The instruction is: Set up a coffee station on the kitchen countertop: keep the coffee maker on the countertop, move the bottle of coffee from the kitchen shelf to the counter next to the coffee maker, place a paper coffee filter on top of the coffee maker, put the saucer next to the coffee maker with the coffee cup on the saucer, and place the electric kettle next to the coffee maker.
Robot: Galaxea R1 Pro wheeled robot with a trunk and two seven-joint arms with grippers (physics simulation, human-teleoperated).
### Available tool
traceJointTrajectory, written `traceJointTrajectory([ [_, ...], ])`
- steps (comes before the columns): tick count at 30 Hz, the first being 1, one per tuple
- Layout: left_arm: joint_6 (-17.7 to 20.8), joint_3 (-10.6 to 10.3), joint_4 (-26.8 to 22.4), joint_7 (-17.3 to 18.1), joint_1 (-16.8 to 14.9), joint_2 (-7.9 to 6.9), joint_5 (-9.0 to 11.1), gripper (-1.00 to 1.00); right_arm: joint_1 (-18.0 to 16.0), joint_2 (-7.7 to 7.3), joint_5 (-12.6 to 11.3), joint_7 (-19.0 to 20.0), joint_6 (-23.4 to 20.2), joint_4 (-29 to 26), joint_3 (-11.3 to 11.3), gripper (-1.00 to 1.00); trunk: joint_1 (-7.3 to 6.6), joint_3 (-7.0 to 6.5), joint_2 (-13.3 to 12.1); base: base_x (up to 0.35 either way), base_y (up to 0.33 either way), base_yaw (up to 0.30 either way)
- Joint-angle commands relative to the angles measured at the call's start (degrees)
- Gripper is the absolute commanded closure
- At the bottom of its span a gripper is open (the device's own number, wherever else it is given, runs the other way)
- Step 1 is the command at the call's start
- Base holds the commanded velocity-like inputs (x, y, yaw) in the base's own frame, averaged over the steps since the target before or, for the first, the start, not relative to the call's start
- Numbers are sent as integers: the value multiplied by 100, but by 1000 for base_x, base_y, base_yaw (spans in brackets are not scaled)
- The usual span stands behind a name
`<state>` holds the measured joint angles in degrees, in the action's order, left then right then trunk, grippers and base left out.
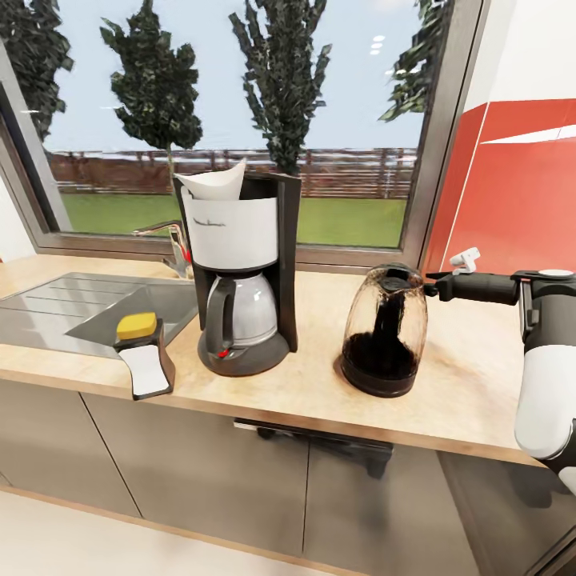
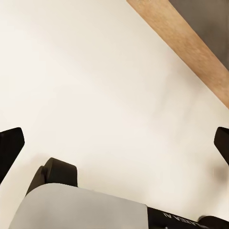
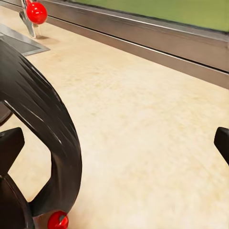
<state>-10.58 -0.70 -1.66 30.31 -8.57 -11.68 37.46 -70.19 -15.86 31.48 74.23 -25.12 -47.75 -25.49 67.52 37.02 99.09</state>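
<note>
Right gripper (image 1: 436,286) open beside electric kettle (image 1: 385,330) at centre right; withdraw without nudging its handle

Coffee maker (image 1: 244,276) on countertop (image 1: 464,392); kettle (image 1: 385,331) right; filter (image 1: 214,182) atop.

One coffee maker (image 1: 244,296), one paper coffee filter (image 1: 216,181), one electric kettle (image 1: 385,330), one bottle of coffee (image 1: 145,355) standing upright, one sink (image 1: 56,308), one tap (image 1: 166,240), three trees.
</note>
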Motion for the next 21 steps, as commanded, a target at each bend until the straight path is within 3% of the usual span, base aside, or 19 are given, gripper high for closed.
traceJointTrajectory([
  [1, -23, -9, 8, 19, -4, -1, 6, -100, -6, 4, 33, 39, -55, -6, -18, -100, -1, 6, 3, 0, 0, 0],
  [21, -30, -9, 8, 27, -4, -10, 6, -100, -6, 13, 33, 39, -55, -6, -16, -100, -1, 6, 3, 13, 11, 0],
])
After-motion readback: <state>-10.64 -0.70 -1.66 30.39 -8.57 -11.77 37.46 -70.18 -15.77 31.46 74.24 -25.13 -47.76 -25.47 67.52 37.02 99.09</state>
